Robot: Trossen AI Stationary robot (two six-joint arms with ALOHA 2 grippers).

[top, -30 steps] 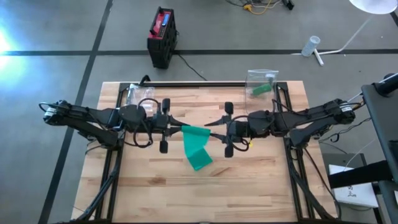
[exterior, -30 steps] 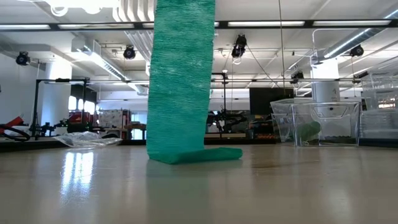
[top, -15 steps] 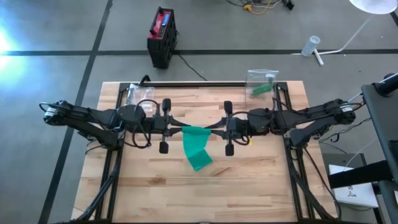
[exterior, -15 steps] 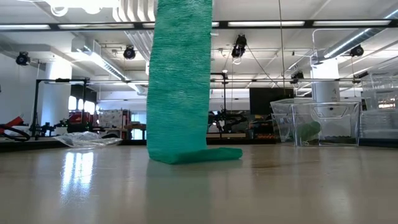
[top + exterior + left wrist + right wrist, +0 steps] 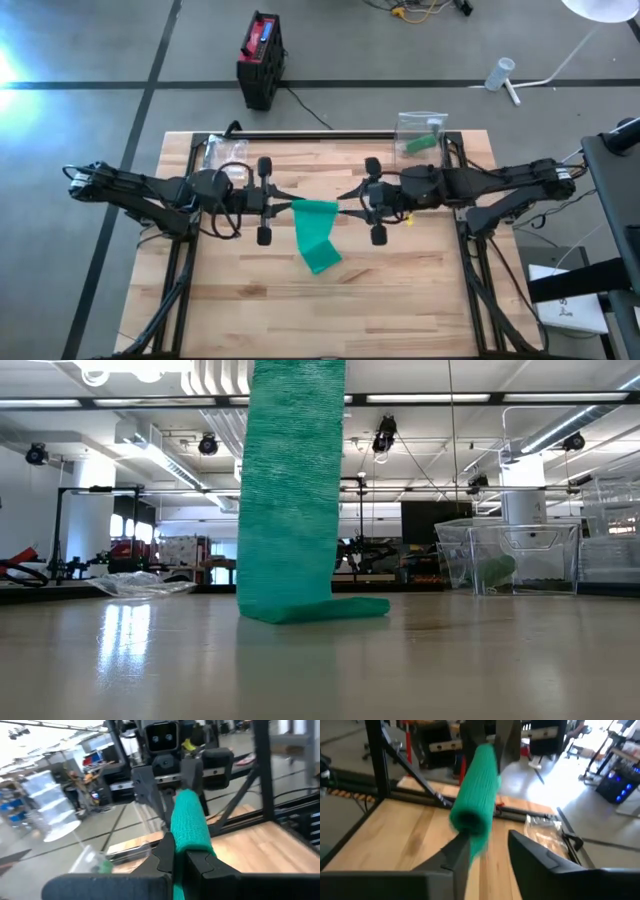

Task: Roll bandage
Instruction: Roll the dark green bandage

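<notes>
Right end effector (image 5: 345, 208) withdrawn, bandage (image 5: 316, 232) top cropped.

The high view is evenly lit and sharp, with a strong white glare at the left edge on the floor (image 5: 20, 55) and a bright lamp (image 5: 605, 8) clipped at the upper right corner. The arms cast only faint shadows on the table (image 5: 400, 290).

In the low view, ceiling strip lights run across the top and daylight glows through windows at left. The near tabletop is soft and carries pale reflections; the bandage (image 5: 290, 490) stands crisp against the background.

Both wrist views are blurred. The left wrist view is washed out at upper left; the right wrist view blows out at upper right.
</notes>
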